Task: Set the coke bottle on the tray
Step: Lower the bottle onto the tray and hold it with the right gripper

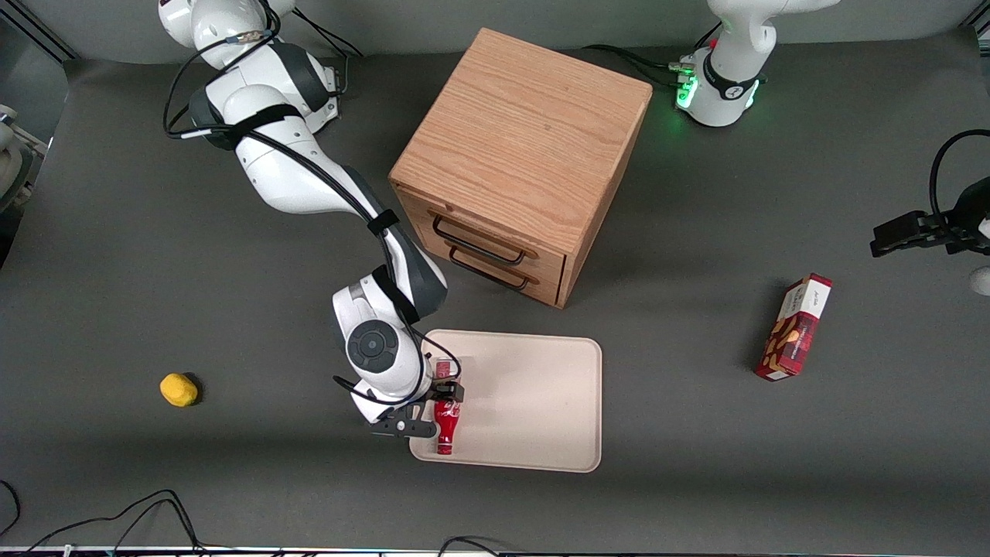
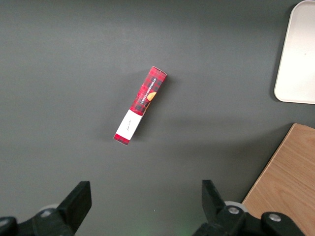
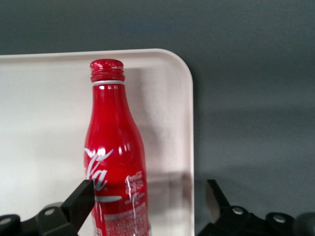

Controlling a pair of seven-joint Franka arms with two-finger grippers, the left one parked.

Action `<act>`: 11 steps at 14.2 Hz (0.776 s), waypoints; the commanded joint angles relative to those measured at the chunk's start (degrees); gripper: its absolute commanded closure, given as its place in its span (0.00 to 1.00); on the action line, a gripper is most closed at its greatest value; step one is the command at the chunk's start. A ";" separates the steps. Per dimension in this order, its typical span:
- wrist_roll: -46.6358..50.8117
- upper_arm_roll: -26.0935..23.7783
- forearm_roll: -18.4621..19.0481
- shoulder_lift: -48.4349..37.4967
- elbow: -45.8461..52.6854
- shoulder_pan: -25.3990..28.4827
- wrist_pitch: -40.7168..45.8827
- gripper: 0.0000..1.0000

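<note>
The red coke bottle [image 1: 445, 427] lies on the pale tray [image 1: 534, 387], along the tray's edge toward the working arm's end, with its cap pointing at the front camera. In the right wrist view the coke bottle [image 3: 115, 142] shows white script and a red cap against the tray [image 3: 44, 123], close to a rounded corner. My right gripper [image 1: 441, 410] is low over the tray and open. The gripper [image 3: 147, 196] has its black fingers [image 3: 81, 196] on either side of the bottle's lower body, one close to it and the other well apart.
A wooden drawer cabinet [image 1: 518, 155] stands just farther from the camera than the tray. A red snack box [image 1: 795, 328] lies toward the parked arm's end. A small yellow object [image 1: 179, 389] lies toward the working arm's end.
</note>
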State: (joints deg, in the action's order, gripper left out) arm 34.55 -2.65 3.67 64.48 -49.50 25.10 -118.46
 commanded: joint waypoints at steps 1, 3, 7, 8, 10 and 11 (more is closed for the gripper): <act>-1.06 0.28 -0.33 -3.38 0.63 -0.22 5.85 0.00; -0.97 -0.25 -0.60 -6.45 0.46 -1.97 8.67 0.00; -4.21 -3.92 -0.77 -21.27 -13.99 -7.49 16.23 0.00; -6.14 -5.94 -0.69 -26.89 -20.31 -10.48 16.24 0.00; -11.40 -10.16 -0.77 -36.92 -31.13 -17.85 16.41 0.00; -13.52 -12.53 -0.69 -41.84 -36.05 -22.15 16.76 0.00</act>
State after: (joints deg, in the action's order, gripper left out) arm 26.11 -10.16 3.61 37.32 -67.28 11.25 -100.47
